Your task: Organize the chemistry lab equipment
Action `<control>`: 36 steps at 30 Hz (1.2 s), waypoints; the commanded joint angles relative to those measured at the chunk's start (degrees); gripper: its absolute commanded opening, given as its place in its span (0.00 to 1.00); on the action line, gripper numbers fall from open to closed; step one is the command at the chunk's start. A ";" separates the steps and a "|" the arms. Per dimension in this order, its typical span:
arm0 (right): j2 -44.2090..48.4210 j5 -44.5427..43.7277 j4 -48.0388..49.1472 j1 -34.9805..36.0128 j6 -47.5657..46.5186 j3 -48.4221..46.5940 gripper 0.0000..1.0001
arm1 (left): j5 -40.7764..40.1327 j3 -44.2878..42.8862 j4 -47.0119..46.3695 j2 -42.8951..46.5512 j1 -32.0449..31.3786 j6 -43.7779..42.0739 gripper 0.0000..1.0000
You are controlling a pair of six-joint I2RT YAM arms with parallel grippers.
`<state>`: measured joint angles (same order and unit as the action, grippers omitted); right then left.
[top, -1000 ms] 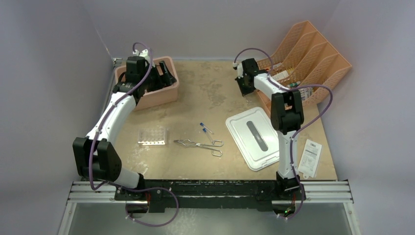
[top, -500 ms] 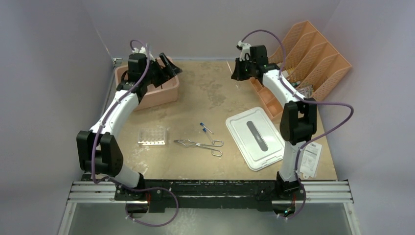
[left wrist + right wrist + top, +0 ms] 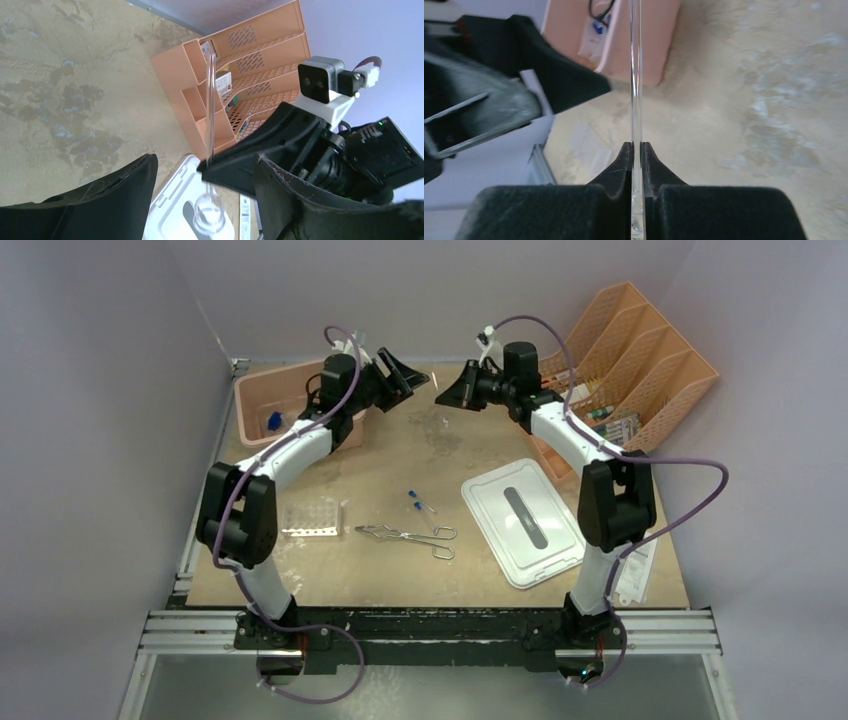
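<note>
At the far left of the worktop (image 3: 400,460) sits the pink bin (image 3: 243,400) with a small blue thing inside. Nearer to me lies the clear plastic tube rack (image 3: 310,518). My left fingers (image 3: 202,165) are spread wide and hold nothing. The thin clear glass tube (image 3: 636,75) shows in the gap between them and touches neither one. The silver tongs (image 3: 405,534) and two blue-capped vials (image 3: 422,502) lie in the middle. My right fingers (image 3: 636,146) are pinched tight on that tube, up over the far middle. The orange sorter (image 3: 640,350) is far right.
</note>
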<state>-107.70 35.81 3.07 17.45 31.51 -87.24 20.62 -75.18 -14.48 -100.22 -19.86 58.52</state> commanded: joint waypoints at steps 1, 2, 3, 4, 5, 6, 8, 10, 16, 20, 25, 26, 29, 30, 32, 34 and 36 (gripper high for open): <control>3.55 5.82 8.53 1.22 6.71 1.22 0.00 | -1.41 -5.14 -2.69 -1.01 -0.98 -0.96 0.68; 3.47 6.31 9.16 1.37 7.21 1.30 0.00 | -1.38 -5.49 -2.84 -1.33 -1.09 -1.15 0.68; 3.44 6.64 9.28 1.67 7.34 1.17 0.00 | -1.37 -5.92 -2.99 -1.63 -1.14 -1.21 0.68; 3.42 6.78 9.43 1.77 7.49 1.12 0.00 | -1.48 -6.27 -2.82 -1.98 -1.15 -1.14 0.67; 3.38 7.06 9.74 1.92 7.71 1.11 0.00 | -1.85 -6.49 -2.49 -2.40 -1.15 -1.33 0.65; 3.28 7.25 9.99 2.00 7.87 1.07 0.00 | -2.19 -6.67 -2.34 -2.92 -1.15 -1.32 0.63; 3.14 7.22 10.24 2.02 8.00 1.19 0.00 | -2.17 -7.38 -1.62 -4.20 -1.20 -0.94 0.55; 3.15 7.46 10.88 2.08 8.19 1.58 0.00 | -1.88 -6.83 -2.72 -4.62 -1.31 0.08 0.48; 2.64 8.03 10.90 2.15 8.52 0.95 0.00 | 2.28 -5.68 -6.76 -5.37 -1.71 3.20 0.36; 2.35 8.26 11.18 2.19 8.65 0.74 0.00 | 3.59 -5.68 -8.24 -5.54 -1.85 6.03 0.26; 1.80 8.66 12.28 2.18 9.83 0.28 0.00 | 5.43 -5.29 -9.11 -5.44 -1.94 7.05 0.19; 1.73 8.62 12.46 2.15 10.09 0.13 0.00 | 5.62 -4.88 -8.89 -5.24 -1.94 6.74 0.17; 1.48 8.59 12.49 2.23 10.50 -0.36 0.00 | 6.14 -3.68 -8.37 -4.44 -1.94 5.73 0.15; 1.40 8.59 12.68 2.23 10.61 -0.52 0.00 | 6.32 -3.48 -8.29 -4.26 -1.99 5.51 0.15; 1.17 8.74 12.94 2.21 10.93 -0.64 0.00 | 6.93 -3.26 -8.56 -4.11 -2.03 5.21 0.14; 1.00 8.80 13.32 2.18 11.38 -0.69 0.00 | 7.81 -3.24 -9.07 -4.18 -2.03 5.20 0.13; 0.92 8.73 13.17 2.23 11.46 -0.94 0.00 | 8.19 -3.16 -9.16 -3.94 -2.03 4.78 0.06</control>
<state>-107.61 43.13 12.88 19.49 41.89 -85.78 26.04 -78.81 -19.75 -106.08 -21.56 64.27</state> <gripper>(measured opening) 0.047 0.117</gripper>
